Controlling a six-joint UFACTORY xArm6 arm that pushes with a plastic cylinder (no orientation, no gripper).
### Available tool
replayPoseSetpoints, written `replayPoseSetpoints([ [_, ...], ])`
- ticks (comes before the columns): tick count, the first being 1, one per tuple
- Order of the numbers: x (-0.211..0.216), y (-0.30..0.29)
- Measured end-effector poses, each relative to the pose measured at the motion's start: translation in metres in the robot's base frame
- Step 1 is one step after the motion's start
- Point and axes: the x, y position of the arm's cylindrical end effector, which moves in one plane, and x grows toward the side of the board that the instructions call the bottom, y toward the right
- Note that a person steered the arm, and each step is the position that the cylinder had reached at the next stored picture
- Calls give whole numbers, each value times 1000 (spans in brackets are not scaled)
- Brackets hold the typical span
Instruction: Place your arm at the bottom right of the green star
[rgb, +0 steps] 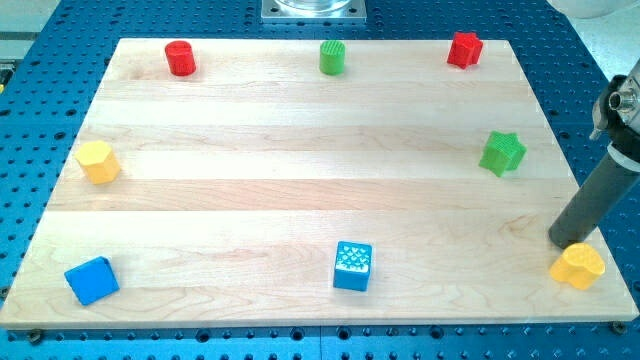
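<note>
The green star lies near the wooden board's right edge, a little above mid-height. My tip is at the end of a dark rod that comes in from the view's right. The tip stands below and to the right of the green star, well apart from it. It is just above and left of a yellow block, very close to it or touching it.
A red cylinder, a green cylinder and a red star-like block line the top edge. A yellow hexagon sits at the left. A blue block and a blue cube lie along the bottom. The board's right edge is near.
</note>
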Motion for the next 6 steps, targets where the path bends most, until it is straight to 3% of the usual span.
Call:
replayPoseSetpoints([
  [2, -12, 0],
  [6, -76, 21],
])
